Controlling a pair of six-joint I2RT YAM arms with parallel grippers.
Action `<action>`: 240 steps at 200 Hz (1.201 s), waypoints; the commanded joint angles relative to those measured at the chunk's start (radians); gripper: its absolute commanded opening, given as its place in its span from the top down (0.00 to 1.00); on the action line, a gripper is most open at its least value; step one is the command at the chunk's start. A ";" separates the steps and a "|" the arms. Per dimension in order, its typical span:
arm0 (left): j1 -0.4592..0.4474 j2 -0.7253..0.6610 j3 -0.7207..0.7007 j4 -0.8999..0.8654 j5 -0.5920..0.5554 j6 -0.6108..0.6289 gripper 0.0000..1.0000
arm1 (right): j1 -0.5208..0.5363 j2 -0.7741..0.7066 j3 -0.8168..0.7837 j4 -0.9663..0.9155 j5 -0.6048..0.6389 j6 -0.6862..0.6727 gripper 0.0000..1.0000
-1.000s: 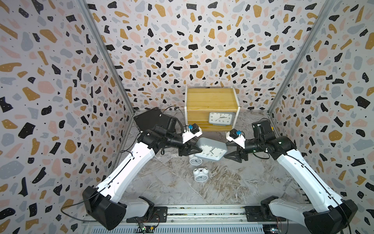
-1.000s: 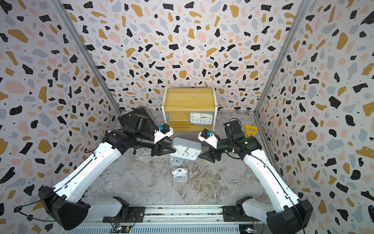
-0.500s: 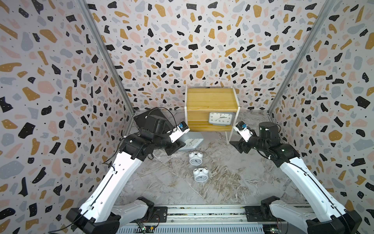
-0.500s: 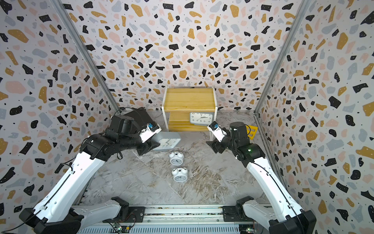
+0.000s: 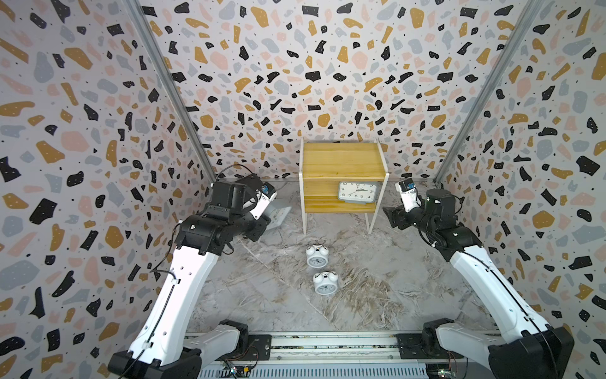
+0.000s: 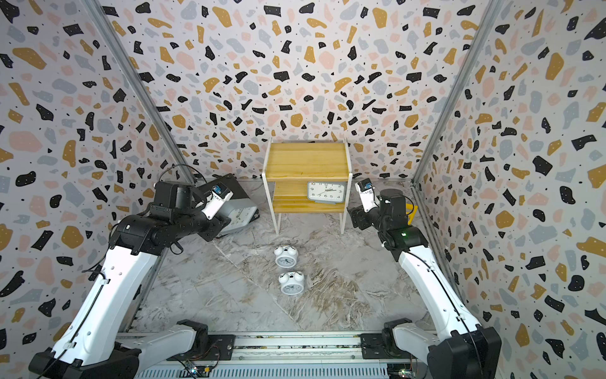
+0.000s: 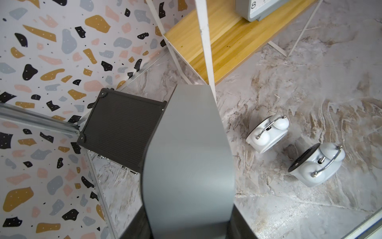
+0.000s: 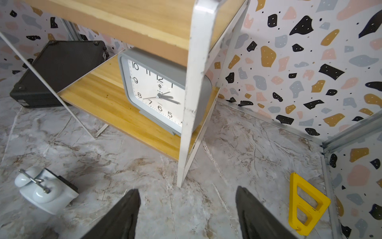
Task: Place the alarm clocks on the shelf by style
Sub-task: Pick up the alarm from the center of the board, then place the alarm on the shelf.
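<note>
Between left gripper [image 6: 224, 226] jaws: held grey clock [image 7: 188, 155], clamped, swung clear of the mid-floor hand-off, black case [image 7: 119, 128] just beyond. At right gripper [image 8: 187, 215]: spread wide, empty, pulled back short of the shelf [image 8: 194, 72] corner post. Just past that post, shelved grey clock [image 8: 153, 89] upright on lower board, room beside it. Post barring straight reach. Farther off on the floor, first twin-bell clock [image 5: 317, 256], second twin-bell clock [image 5: 325, 284], top board waiting.

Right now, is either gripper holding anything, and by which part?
The left gripper holds a grey rectangular clock by one end, jaws on opposite sides of its body. The right gripper is open, holding nothing.
</note>
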 commanded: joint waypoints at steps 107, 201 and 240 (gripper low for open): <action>0.105 0.108 -0.064 0.492 0.259 -0.219 0.75 | -0.002 0.103 0.024 0.303 0.017 0.061 0.25; 0.136 0.198 -0.108 0.621 0.372 -0.169 0.75 | -0.003 0.159 0.022 0.390 -0.055 0.019 0.66; 0.149 0.219 -0.136 0.681 0.456 -0.140 0.75 | -0.004 0.174 0.021 0.404 -0.056 0.016 0.70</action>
